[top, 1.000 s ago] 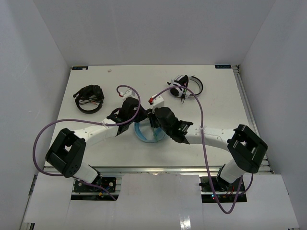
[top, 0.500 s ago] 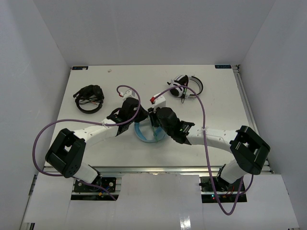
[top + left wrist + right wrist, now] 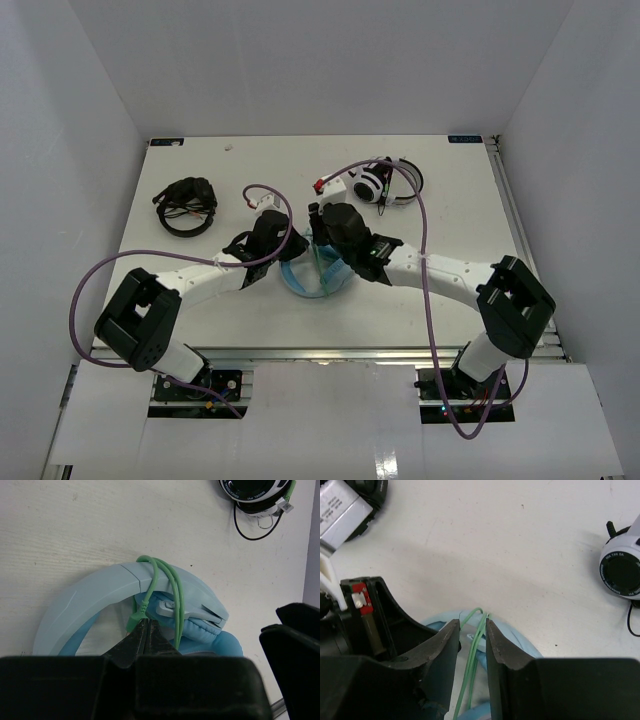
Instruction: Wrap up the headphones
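Right pincer advanced; wrist view alone shows left pincer pinching cable.

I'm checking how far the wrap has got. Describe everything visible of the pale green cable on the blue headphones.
The cable is thin, pale green and rubbery-looking. Two strands loop over the headband of the light blue headphones. Its thicker moulded end is pinched in the shut left claw. Two strands also run between the parted jaws of the right claw; contact there is unclear.

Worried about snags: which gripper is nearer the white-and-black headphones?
Right. The right gripper is left of the white-and-black headphones; the left gripper, shut on the green cable, sits farther left.
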{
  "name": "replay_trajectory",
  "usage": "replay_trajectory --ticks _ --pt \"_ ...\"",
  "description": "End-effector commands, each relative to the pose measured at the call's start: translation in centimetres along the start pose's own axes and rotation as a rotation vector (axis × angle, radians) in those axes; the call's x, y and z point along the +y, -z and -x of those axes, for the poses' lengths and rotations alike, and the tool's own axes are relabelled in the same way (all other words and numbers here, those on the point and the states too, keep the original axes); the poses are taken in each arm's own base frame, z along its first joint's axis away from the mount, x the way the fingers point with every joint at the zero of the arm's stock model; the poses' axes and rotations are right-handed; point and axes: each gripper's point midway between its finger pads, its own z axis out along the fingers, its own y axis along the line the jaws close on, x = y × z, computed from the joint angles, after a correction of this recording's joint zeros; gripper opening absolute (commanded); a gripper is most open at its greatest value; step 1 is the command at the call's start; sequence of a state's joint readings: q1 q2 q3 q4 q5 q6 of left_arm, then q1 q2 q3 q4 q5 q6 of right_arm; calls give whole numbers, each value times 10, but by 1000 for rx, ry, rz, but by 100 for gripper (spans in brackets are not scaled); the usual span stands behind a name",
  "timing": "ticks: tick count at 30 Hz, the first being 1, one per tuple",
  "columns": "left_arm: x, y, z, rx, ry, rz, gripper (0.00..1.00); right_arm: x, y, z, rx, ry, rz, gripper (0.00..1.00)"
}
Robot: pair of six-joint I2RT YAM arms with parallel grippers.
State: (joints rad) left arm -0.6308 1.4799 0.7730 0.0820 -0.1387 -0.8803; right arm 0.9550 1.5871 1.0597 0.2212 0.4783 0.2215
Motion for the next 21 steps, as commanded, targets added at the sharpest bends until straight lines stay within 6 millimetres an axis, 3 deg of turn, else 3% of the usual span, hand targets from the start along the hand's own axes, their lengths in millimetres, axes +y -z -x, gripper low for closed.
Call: replay_trajectory --ticks 1,21 --pt "-6 6 7 -34 -3 -29 0 11 -10 5 21 -17 36 34" --pt "-1 5 4 -35 -4 -21 0 27 -37 -41 151 5 60 34"
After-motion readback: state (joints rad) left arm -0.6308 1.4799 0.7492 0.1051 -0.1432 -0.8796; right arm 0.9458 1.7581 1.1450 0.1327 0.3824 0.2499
